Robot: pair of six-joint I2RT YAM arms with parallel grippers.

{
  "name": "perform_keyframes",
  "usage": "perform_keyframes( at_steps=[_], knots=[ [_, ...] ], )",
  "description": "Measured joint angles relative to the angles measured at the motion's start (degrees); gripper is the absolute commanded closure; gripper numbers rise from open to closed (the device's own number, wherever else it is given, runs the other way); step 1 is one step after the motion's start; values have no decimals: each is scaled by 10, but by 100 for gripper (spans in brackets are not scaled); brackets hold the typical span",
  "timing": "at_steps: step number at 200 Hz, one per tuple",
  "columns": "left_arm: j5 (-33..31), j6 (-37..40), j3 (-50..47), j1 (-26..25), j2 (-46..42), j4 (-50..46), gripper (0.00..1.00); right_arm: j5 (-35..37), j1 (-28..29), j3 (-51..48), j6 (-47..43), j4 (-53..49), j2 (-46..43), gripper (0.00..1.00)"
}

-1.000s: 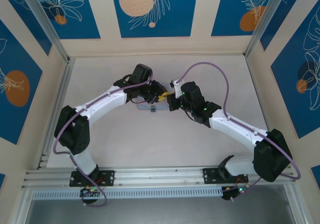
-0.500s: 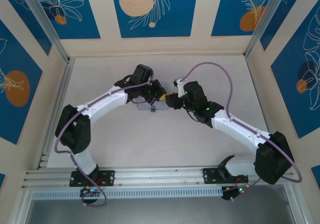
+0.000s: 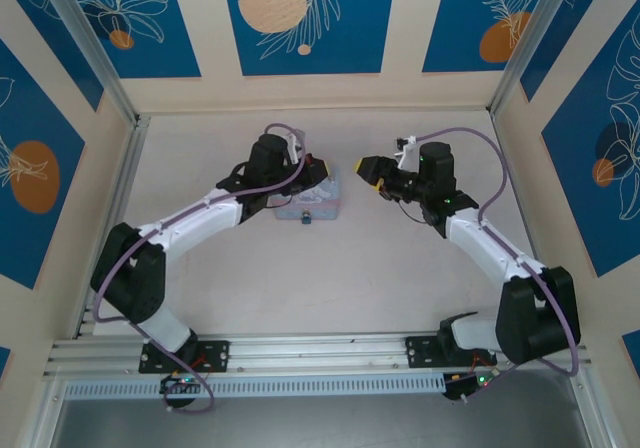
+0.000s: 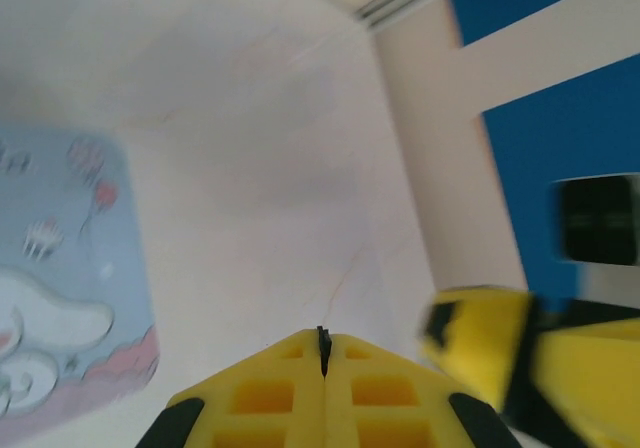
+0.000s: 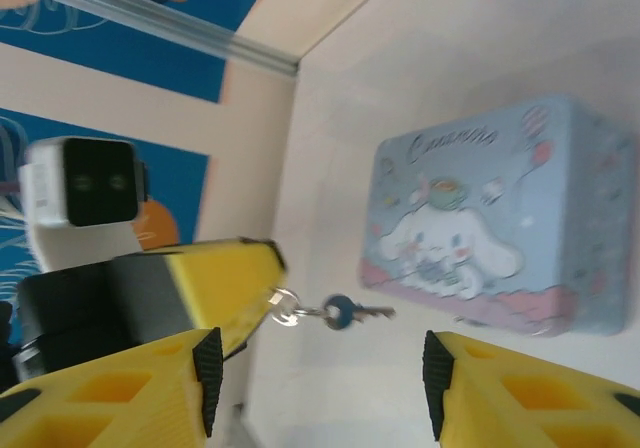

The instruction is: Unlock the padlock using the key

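**Item 1, left gripper** (image 4: 322,348): We log its yellow fingers pressed tight together, w/ a thin dark sliver of metal nipped at the tips. From above it sits at the far edge of the tin.

**Item 2, the key** (image 5: 345,313): Small, blue head, thin shaft. It hangs on a little ring (image 5: 283,308) at the left gripper's tip, so it is held by that end, clear of the table (image 3: 300,278). In the right wrist view it shows just beside the tin.

**Item 3, right gripper** (image 5: 320,368): We see the jaws standing apart w/ nothing between them. It is to the right of the tin, not touching it, and faces the left gripper.

**Item 4, the padlock** (image 3: 305,218): Tiny blue body, touching the tin's near edge. Too small for us to tell the shackle's state.

**Item 5, tin** (image 3: 322,206): Pale blue, rectangular, cartoon lid, flat on the table approx. mid-way between the arms.
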Motion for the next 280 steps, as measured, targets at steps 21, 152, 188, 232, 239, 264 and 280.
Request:
perform_keyframes(
  at_steps=[21,152,188,232,239,264,280],
  knots=[
    [-10,14,-26,0,-17,73,100,-31,1,-5,66,68,28,47],
    [-61,-68,-90,0,-1,306,100,-60,19,-5,290,407,169,54],
    [-64,-80,-90,-1,3,323,100,-60,26,5,322,450,196,55],
    [-70,-89,-98,-2,12,335,100,-59,35,20,339,485,196,58],
    [-71,-91,-99,-2,12,335,100,-59,35,21,341,488,196,59],
    [-73,-94,-100,-3,14,335,100,-60,39,21,343,497,199,61],
    [-74,-94,-100,-3,15,335,100,-60,42,21,343,498,202,63]
  ],
)
